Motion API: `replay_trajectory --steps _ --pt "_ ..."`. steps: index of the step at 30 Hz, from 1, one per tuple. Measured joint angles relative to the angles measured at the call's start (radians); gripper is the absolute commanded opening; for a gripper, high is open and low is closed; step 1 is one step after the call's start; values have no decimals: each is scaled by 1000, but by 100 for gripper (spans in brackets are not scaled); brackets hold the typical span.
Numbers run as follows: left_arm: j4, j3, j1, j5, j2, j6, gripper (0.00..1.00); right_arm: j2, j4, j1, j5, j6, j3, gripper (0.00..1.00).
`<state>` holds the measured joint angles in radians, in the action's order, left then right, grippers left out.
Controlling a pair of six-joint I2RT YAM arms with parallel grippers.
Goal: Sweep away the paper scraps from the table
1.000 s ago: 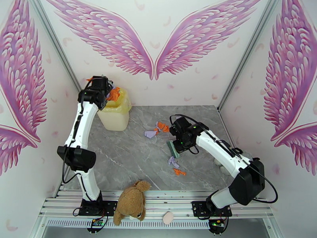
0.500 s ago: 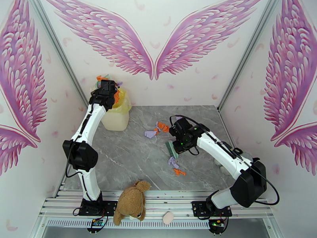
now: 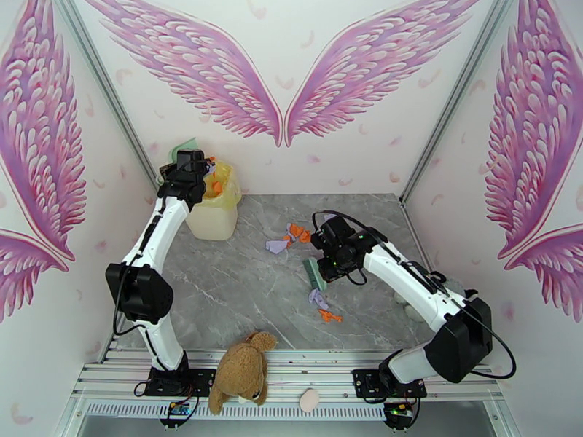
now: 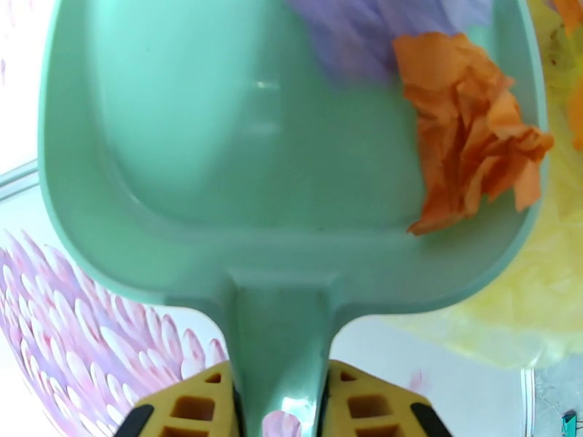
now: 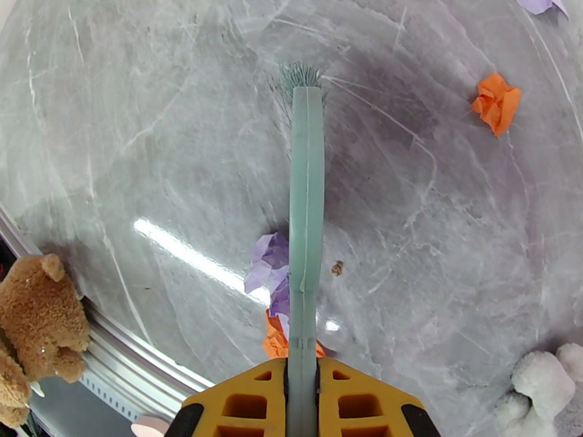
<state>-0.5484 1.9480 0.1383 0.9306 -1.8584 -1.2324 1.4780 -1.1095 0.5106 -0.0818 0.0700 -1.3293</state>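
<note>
The right pincer is pressed tight on the handle of a mint-green brush, which runs straight out from its fingers over the grey table to bristles at the far tip. Of the paper scraps, a purple wad touches the left side of the handle just ahead of the fingers, and an orange one lies nearer still, partly under the handle. Another orange wad sits ahead and to the right, well apart from the brush. From above, a further cluster lies just beyond this pincer, towards the back wall. Bare tabletop spreads ahead and to the left of the brush; behind and to the left runs the silver frame with a brown plush toy on it, and a white fluffy lump sits near on the right. The left pincer pinches the handle of the mint-green dustpan, whose tray opens away from the fingers. An orange wad rests against the tray's right wall and a blurred purple one by its far rim. This pincer hangs above the yellow bin in the table's far left corner, close to the side wall.
</note>
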Motion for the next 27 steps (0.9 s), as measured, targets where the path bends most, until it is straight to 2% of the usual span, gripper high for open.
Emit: replay_trajectory --steps 12,19,27 --pt "31 -42 4 5 9 -27 0 -14 0 0 -2 0 0 0" --pt "74 -131 41 8 15 -82 0 -14 9 0 -6 0 6 0" --pt "108 -134 71 27 15 -135 0 -29 21 0 -17 0 34 0"
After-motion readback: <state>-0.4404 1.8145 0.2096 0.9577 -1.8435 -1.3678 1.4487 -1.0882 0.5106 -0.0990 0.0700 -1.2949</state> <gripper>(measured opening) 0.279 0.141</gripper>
